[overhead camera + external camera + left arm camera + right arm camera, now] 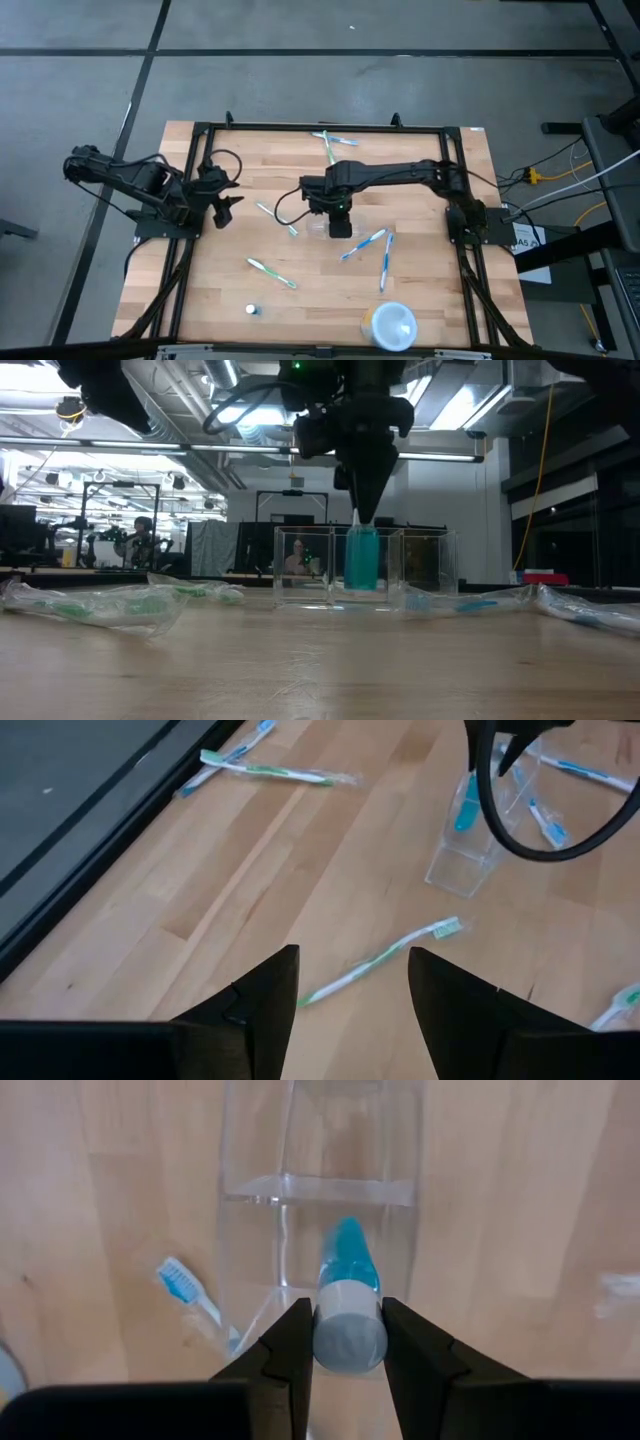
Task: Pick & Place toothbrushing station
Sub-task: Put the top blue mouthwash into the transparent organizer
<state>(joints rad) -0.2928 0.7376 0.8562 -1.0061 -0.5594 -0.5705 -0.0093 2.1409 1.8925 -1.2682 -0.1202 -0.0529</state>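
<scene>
While the wooden table [200,300] is seen spread with wrapped toothbrushes, the right arm is stretched across it toward the middle. The right gripper [348,1342] is held pointing down over the toothbrushing station [365,568], a clear, see-through holder with three compartments that is stood upright near the table's centre. A blue tube with a white cap [349,1315] is clenched at its cap between the right fingers and is placed upright in the middle compartment. The left gripper [352,1000] is kept at the table's left edge, its fingers spread and nothing held, with a green toothbrush [378,961] lying just beyond them. A round white cup [391,326] is seen at the near edge.
</scene>
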